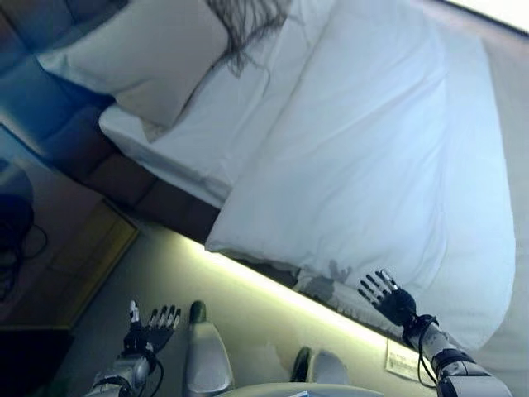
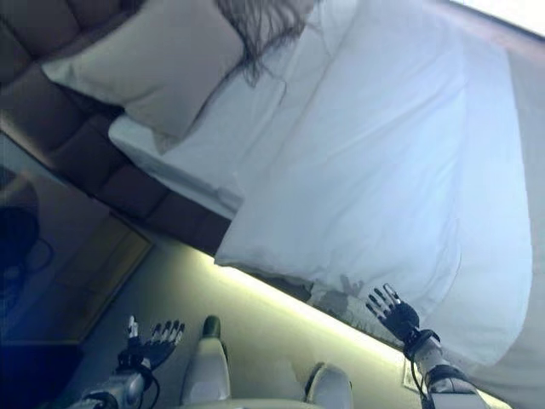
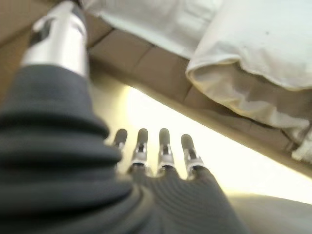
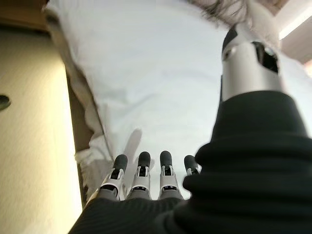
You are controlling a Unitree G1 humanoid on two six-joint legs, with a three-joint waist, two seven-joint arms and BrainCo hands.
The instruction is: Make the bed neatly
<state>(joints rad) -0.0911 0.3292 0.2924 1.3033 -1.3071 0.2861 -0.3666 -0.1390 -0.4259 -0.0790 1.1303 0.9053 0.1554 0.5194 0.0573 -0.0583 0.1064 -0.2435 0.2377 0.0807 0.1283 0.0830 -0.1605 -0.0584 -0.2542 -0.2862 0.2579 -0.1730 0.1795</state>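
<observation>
A white duvet lies spread over the bed, its near edge hanging over the bed's side. A white pillow lies at the head by the padded headboard, with a white sheet showing between pillow and duvet. My right hand is open with straight fingers, just above the duvet near its hanging edge, apart from it; it shows in the right wrist view too. My left hand is open and empty over the floor beside the bed, also seen in the left wrist view.
A dark patterned throw lies on the bed next to the pillow. A lit strip runs along the bed base. A dark nightstand stands by the headboard. A paper lies on the floor.
</observation>
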